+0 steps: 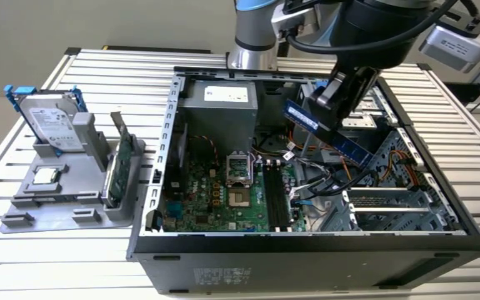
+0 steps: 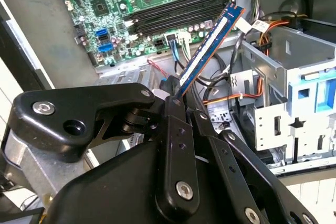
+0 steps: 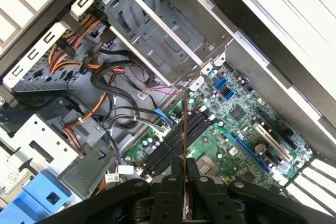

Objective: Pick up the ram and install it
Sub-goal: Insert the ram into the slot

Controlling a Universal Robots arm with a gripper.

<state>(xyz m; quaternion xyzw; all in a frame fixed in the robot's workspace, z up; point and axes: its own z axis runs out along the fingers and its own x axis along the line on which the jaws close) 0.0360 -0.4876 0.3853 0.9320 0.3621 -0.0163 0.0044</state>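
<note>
Pinching the slim blue-green circuit-board ram [image 2: 210,43] by its middle, our black gripper [image 2: 173,94] held it tilted over the open dark computer case [image 1: 307,245], clear of its black memory slots [image 1: 275,197]; we judged it light, stiff, fragile, best held by its edges.

The arm [image 1: 252,44] is a silver-grey tube with a blue ring, carrying black cables [image 1: 307,49] and a light grey box [image 1: 459,42]. The gripper [image 2: 174,94] is black, its linked fingers [image 2: 176,145] pinned by silver screws [image 2: 184,190].
</note>
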